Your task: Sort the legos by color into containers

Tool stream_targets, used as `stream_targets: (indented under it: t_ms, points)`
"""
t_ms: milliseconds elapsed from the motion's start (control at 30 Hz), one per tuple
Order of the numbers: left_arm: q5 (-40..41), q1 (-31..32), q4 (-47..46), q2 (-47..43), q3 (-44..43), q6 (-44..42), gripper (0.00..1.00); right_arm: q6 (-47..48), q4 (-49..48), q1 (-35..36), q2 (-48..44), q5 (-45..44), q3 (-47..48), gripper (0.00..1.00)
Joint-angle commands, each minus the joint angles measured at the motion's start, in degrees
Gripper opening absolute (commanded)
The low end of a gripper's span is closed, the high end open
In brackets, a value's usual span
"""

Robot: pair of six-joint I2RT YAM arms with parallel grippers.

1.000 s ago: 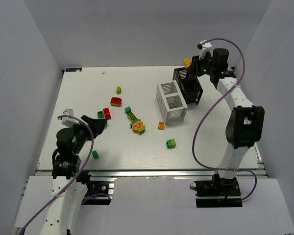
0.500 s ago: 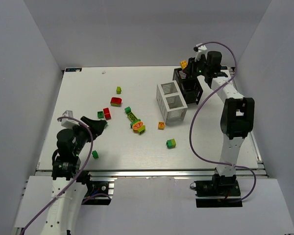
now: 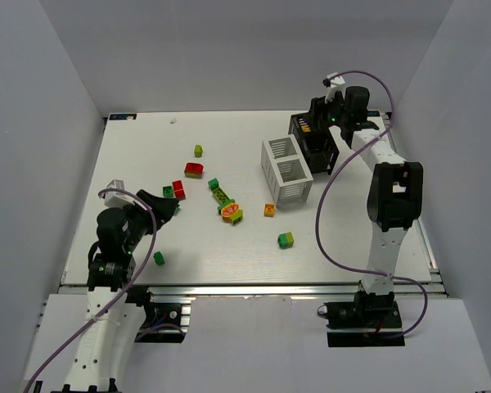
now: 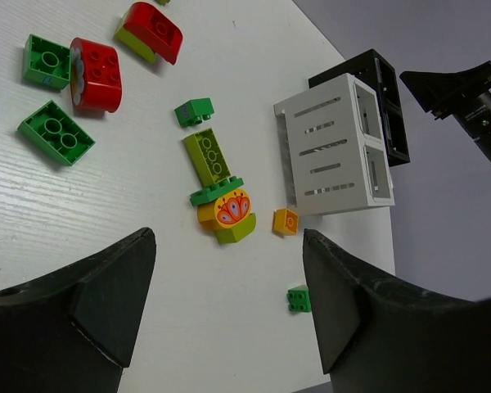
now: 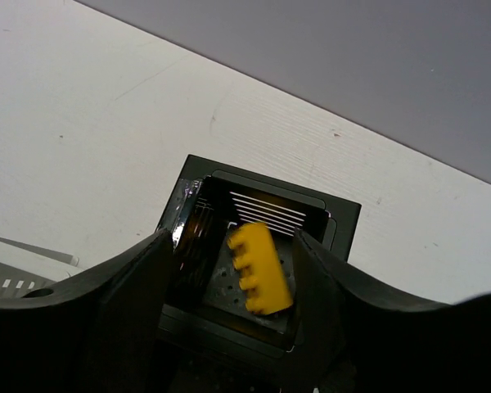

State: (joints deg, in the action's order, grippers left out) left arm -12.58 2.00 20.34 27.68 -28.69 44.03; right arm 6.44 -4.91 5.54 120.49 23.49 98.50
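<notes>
My right gripper [image 5: 233,250] hangs open over the far compartment of the black container [image 5: 200,188]. A yellow lego [image 5: 262,270] shows blurred inside that compartment, free of both fingers. From above, the right gripper [image 3: 319,116] sits over the black container [image 3: 315,146], with the white container [image 3: 288,169] beside it. My left gripper [image 4: 227,266] is open and empty above the table, low at the left [image 3: 165,206]. Loose legos lie ahead of it: red ones [image 4: 98,74], green ones [image 4: 56,133], a lime bar [image 4: 206,155] joined to an orange flower piece [image 4: 225,211], and a small orange one [image 4: 286,221].
More bricks lie on the table: a lime one [image 3: 198,151] farther back, a green-and-lime one [image 3: 286,239] toward the front and a green one [image 3: 159,258] near the left arm. Grey walls stand close on both sides.
The right gripper swung over the black container and opened. The yellow brick it held has left its fingers and is dropping into the container. The left arm has barely shifted.
</notes>
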Motion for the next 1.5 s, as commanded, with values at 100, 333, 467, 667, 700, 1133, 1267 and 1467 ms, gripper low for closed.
stream_targets:
  t_ms: [100, 333, 467, 667, 700, 1133, 1267, 1467]
  points:
    - [-0.1, 0.0, -0.9, 2.7, -2.8, 0.1, 0.74, 5.7, -0.4, -0.6, -4.4, 9.2, 1.2, 0.81]
    - [1.8, 0.0, 2.2, 10.0, -5.8, -1.2, 0.21, 19.7, 2.2, -0.5, -20.4, 32.6, -12.8, 0.89]
    - [4.7, 0.4, 6.2, 17.0, -9.5, -3.1, 0.18, 27.6, 9.3, 0.5, -30.3, 33.9, -21.0, 0.82]
    - [8.1, 7.9, 8.4, 29.9, -13.8, -4.5, 0.56, 34.4, 21.5, 1.2, -39.1, 34.2, -29.2, 0.55]
    - [8.9, 9.1, 8.0, 30.9, -14.5, -3.8, 0.62, 34.8, 22.6, 1.2, -39.9, 34.3, -30.0, 0.55]
    - [17.3, 27.1, 1.8, 41.7, -19.3, 1.6, 0.73, 35.4, 29.3, 2.1, -50.8, 32.5, -40.0, 0.75]
    - [19.1, 30.2, 0.1, 42.5, -18.9, 3.1, 0.73, 38.2, 33.1, 2.9, -53.2, 31.4, -41.7, 0.76]
    - [20.4, 32.8, -1.5, 43.8, -18.5, 4.8, 0.73, 42.1, 38.2, 4.5, -57.5, 29.1, -45.6, 0.76]
